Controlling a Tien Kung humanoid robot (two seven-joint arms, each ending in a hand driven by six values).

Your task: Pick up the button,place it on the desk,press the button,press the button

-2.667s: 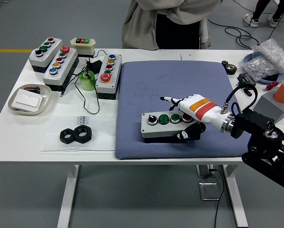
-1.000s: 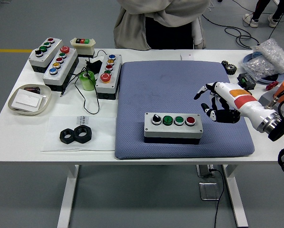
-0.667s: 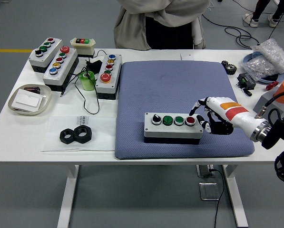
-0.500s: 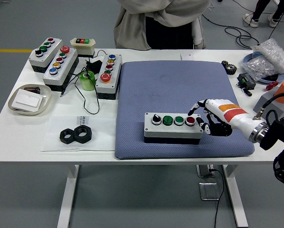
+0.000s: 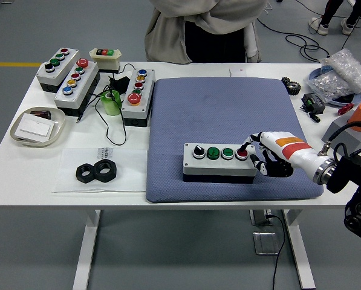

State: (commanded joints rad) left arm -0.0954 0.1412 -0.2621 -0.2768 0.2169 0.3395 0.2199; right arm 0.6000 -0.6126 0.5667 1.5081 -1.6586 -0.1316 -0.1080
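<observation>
A grey button box point(image 5: 219, 163) lies flat on the blue mat point(image 5: 228, 109), near the mat's front edge. Along its top run a black knob, two green buttons and a red button point(image 5: 242, 153) at the right end. My right hand point(image 5: 262, 158) comes in from the right, just beside that end of the box. Its index fingertip point(image 5: 246, 147) rests on the red button, and the other fingers are curled under the palm, holding nothing. My left arm is out of view.
Several other button boxes point(image 5: 76, 78) stand at the back left beside a green tape roll point(image 5: 112, 103). Two black nuts point(image 5: 97, 172) and a shallow tray point(image 5: 37, 126) lie front left. An orange-capped grey box point(image 5: 354, 127) and a plastic bag point(image 5: 340, 75) are at the right. A person point(image 5: 204, 27) stands at the far side.
My right hand let go of the box, lifted off to the right, then came back down and left. Its index finger now touches the red button. The box lies a little further right.
</observation>
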